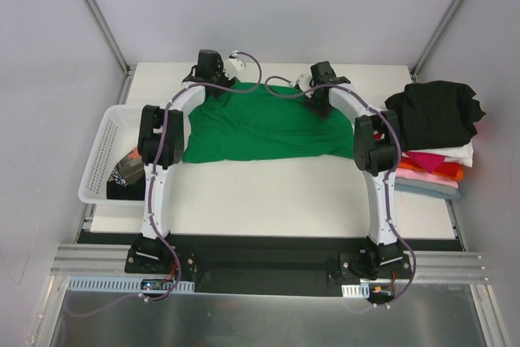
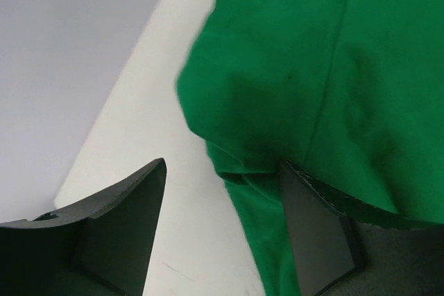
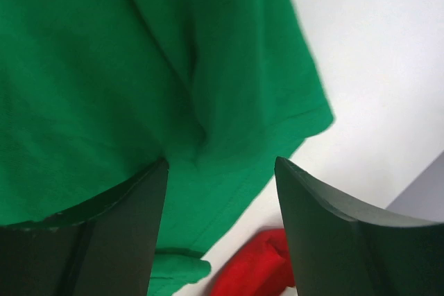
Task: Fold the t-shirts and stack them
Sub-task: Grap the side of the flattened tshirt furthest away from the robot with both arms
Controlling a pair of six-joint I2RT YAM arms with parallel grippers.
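Observation:
A bright green t-shirt lies spread flat across the back middle of the table. My left gripper hovers over its far left corner, and my right gripper over its far right corner. In the left wrist view the green t-shirt shows a sleeve and side edge. My left gripper is open astride that edge, one finger over cloth, the other over bare table. In the right wrist view my right gripper is open above the green t-shirt's sleeve hem. A red cloth lies beside that hem.
A pile of folded t-shirts stands at the table's right edge, black on top with white, red, pink and pale ones beneath. A white mesh basket at the left holds a black printed t-shirt. Walls close in on both sides.

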